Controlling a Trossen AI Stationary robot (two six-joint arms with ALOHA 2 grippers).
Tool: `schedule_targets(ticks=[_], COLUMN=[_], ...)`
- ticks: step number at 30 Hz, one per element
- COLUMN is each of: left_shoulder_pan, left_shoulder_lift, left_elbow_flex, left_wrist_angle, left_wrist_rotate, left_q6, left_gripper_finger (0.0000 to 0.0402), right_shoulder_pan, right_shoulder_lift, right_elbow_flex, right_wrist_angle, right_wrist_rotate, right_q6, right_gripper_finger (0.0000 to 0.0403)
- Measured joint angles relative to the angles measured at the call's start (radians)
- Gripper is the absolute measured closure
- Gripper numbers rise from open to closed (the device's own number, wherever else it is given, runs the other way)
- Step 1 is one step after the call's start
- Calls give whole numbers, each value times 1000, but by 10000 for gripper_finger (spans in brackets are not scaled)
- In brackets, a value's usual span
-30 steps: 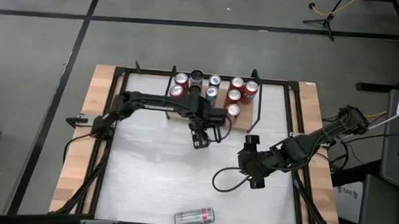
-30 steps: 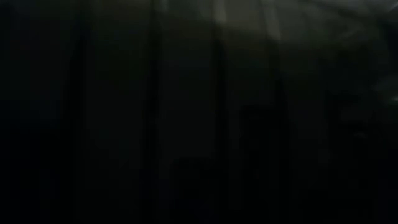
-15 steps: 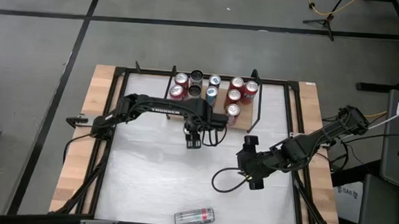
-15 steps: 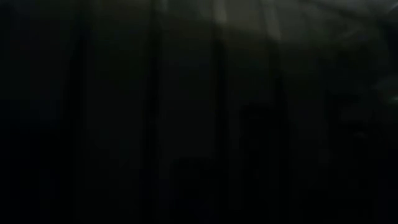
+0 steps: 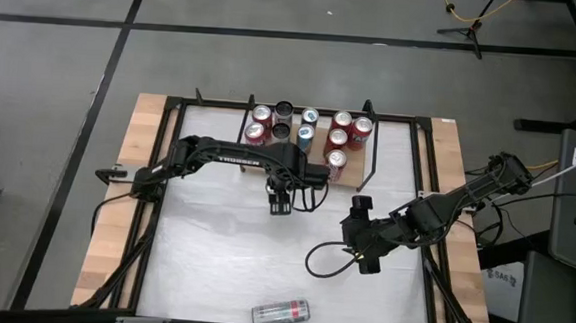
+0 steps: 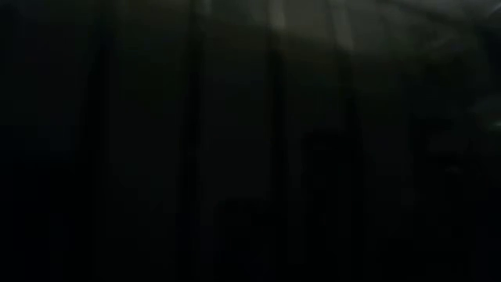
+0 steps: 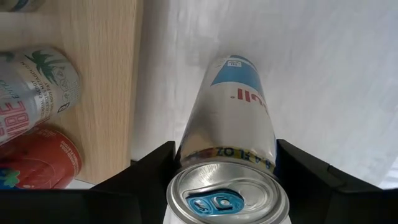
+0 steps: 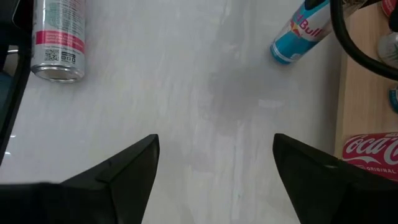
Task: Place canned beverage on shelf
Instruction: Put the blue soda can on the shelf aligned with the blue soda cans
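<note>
A slim silver-and-blue can (image 7: 227, 124) stands upright between the fingers of my left gripper (image 5: 278, 203), over the white table just in front of the shelf. The right wrist view also shows the can (image 8: 297, 32). The shelf (image 5: 354, 168) is a light wooden board at the table's far middle, and several red and silver cans stand on it. My right gripper (image 8: 214, 162) hangs open above the table right of centre, with nothing between its fingers. The low view is dark. My left gripper pinches the slim can by its side wall just below the top rim (image 7: 186, 152), one finger on each side. The fingers come from above, pointing down along the can. The can stays upright, top up. I cannot tell whether its bottom (image 8: 281, 53) touches the table.
A pink-and-silver can (image 5: 281, 312) lies on its side near the table's front edge; the right wrist view shows it too (image 8: 57, 37). A black cable (image 5: 327, 259) loops on the table by my right arm. A black frame and wooden strips border the table.
My left gripper has sunk a little with the can, shifted slightly toward the table's left edge, and tipped until it points straight down. The can now stands upright in front of the shelf.
</note>
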Motion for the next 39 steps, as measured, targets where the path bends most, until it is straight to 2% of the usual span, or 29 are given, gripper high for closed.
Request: schedule_targets(ticks=[9, 21, 27, 39], left_shoulder_pan=[1, 1, -6, -25], left_shoulder_lift=[0, 0, -14, -165], left_elbow_flex=[0, -1, -1, -1], left_wrist_angle=[21, 49, 37, -3], left_wrist_rotate=[0, -1, 0, 3], left_q6=[-4, -5, -1, -33], left_gripper_finger=[165, 93, 88, 92], right_shoulder_pan=[0, 0, 0, -12], right_shoulder_lift=[0, 0, 0, 0], right_elbow_flex=[0, 0, 0, 0], right_wrist_angle=[0, 0, 3, 139], right_wrist_rotate=[0, 0, 26, 108], right_q6=[0, 0, -2, -60], right_gripper_finger=[95, 95, 95, 95])
